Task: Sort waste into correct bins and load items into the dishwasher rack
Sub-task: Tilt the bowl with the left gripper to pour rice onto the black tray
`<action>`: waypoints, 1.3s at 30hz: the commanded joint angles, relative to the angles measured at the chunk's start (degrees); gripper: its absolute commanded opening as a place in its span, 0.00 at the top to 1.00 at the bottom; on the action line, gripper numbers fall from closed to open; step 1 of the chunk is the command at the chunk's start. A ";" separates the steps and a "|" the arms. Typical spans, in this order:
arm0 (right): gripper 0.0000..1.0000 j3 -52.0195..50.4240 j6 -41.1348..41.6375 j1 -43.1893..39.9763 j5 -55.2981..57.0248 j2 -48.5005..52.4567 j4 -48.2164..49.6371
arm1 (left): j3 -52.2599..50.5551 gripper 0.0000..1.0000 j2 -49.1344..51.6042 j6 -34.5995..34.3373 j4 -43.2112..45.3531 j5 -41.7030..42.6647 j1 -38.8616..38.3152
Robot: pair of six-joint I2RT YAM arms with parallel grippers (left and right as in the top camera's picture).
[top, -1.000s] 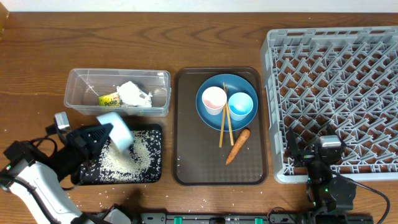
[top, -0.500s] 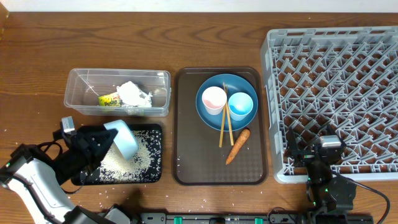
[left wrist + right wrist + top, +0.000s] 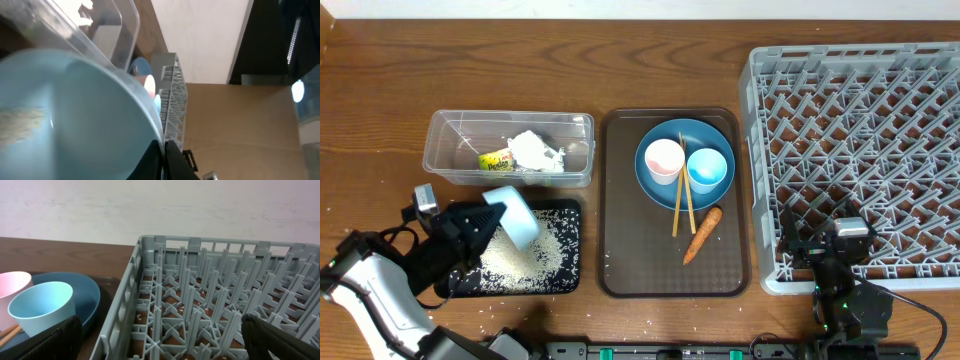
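My left gripper [image 3: 488,222] is shut on the rim of the light-blue bowl [image 3: 514,214], holding it tilted over the black tray [image 3: 574,272]. White rice [image 3: 535,250] lies spread in that tray. In the left wrist view the bowl [image 3: 75,110] fills the lower left of the frame, with the fingers [image 3: 164,159] pinched on its rim. The clear tub [image 3: 450,150] holds crumpled tissue [image 3: 535,150] and the yellow-green wrapper [image 3: 495,159]. The dark-blue plate [image 3: 705,138] carries the white-pink cup [image 3: 665,160] and the light-blue cup [image 3: 707,170]. Chopsticks [image 3: 682,200] and the carrot [image 3: 702,234] lie beside them. My right gripper [image 3: 160,347] is open and empty at the grey rack's [image 3: 860,120] front-left corner.
The plate, cups, chopsticks and carrot sit on a brown serving tray [image 3: 630,230] between the bins and the rack. A few rice grains lie on the table by the black tray's front edge [image 3: 520,300]. The right wrist view shows the rack's pegs [image 3: 200,295] close ahead.
My left gripper, still holding the bowl, has shifted slightly toward the table's front over the black tray. The right arm has not moved.
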 commanded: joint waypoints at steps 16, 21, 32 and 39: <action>0.01 -0.07 -0.24 -0.35 0.15 -0.15 -0.22 | 0.04 0.94 1.68 4.85 -0.24 2.80 0.15; 0.01 -0.07 -0.24 -0.35 0.15 -0.15 -0.22 | 0.04 0.94 2.01 3.74 -0.98 2.19 0.11; 0.01 -0.07 -0.24 -0.35 0.15 -0.15 -0.22 | 0.04 0.94 1.95 4.90 -3.87 -2.84 0.09; 0.01 -0.07 -0.24 -0.35 0.15 -0.15 -0.22 | 0.04 0.94 0.26 5.31 -5.27 -5.75 0.09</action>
